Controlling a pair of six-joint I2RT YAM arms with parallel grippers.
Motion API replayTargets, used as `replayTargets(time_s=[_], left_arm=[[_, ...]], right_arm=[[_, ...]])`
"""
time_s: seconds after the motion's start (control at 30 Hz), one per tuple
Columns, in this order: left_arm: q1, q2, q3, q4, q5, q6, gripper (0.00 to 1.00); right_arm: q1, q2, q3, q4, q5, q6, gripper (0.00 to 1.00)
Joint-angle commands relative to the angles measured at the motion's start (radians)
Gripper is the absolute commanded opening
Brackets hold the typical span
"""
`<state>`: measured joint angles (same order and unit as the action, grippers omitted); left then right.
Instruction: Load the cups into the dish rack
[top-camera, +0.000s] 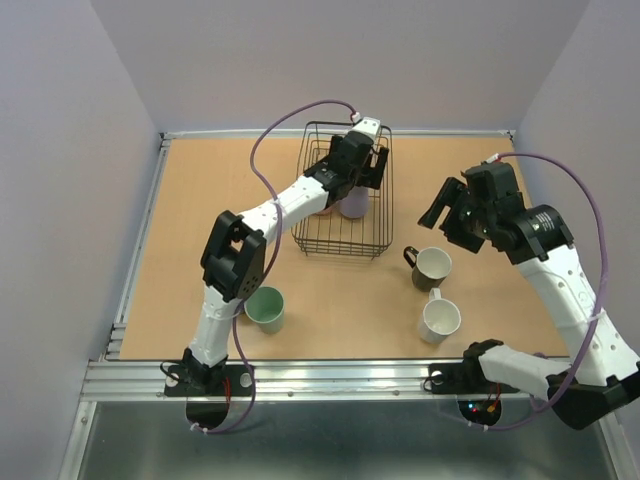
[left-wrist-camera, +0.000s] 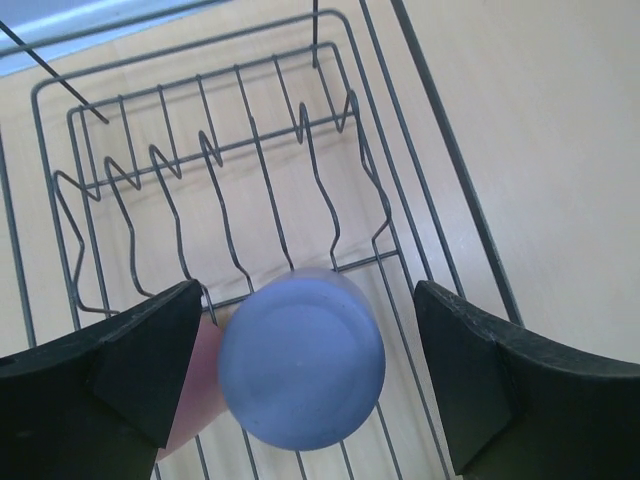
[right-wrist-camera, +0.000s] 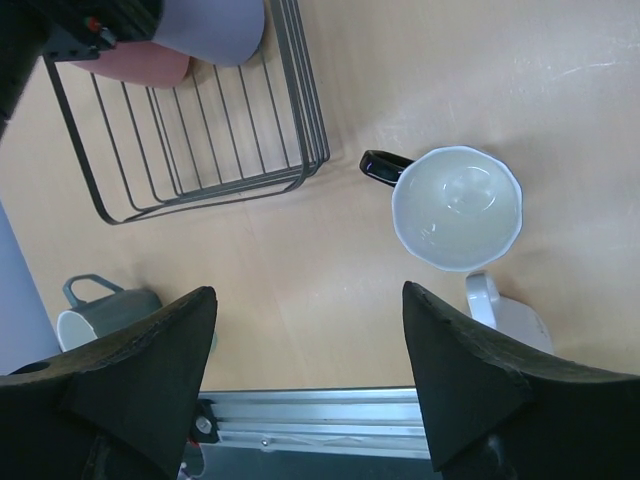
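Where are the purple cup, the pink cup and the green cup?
purple cup (left-wrist-camera: 302, 362), left wrist view, on its flat bottom.
pink cup (left-wrist-camera: 198, 390), left wrist view, on its side.
green cup (top-camera: 266, 308), top view, on its inside.

A robot test cell in a lab, not a home kitchen: plain pale walls (top-camera: 70, 150) box in a bare wooden desk (top-camera: 200, 200) on three sides; an aluminium rail (top-camera: 330, 375) edges its near side, with two white-and-black arms (top-camera: 290, 205) bolted there; purple cables (top-camera: 253, 160) loop loose above. The only household things are a wire rack (top-camera: 345, 245) and a few mugs (top-camera: 432, 265).
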<state>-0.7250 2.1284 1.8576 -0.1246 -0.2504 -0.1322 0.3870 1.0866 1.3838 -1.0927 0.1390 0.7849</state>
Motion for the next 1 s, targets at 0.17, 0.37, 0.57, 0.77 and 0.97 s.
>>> replayTargets(time_s=[0.17,0.37,0.57,0.77,0.97], left_arm=[[0.045,-0.235,0.092,0.011,0.072,-0.067,0.99],[0.09,-0.366,-0.032,0.003,0.172,-0.148,0.99],[0.108,-0.482,-0.149,0.003,0.177,-0.162,0.99],[0.119,-0.53,-0.141,-0.029,0.152,-0.159,0.99],[0.119,-0.55,-0.14,-0.067,0.152,-0.181,0.99]], right_arm=[[0.004,0.111,-0.004,0.003,-0.038,0.008,0.75],[0.004,0.19,-0.091,0.034,-0.082,-0.048,0.73],[0.004,0.243,-0.195,0.085,-0.096,-0.096,0.65],[0.004,0.254,-0.328,0.148,-0.073,-0.099,0.55],[0.004,0.274,-0.373,0.252,-0.062,-0.118,0.49]])
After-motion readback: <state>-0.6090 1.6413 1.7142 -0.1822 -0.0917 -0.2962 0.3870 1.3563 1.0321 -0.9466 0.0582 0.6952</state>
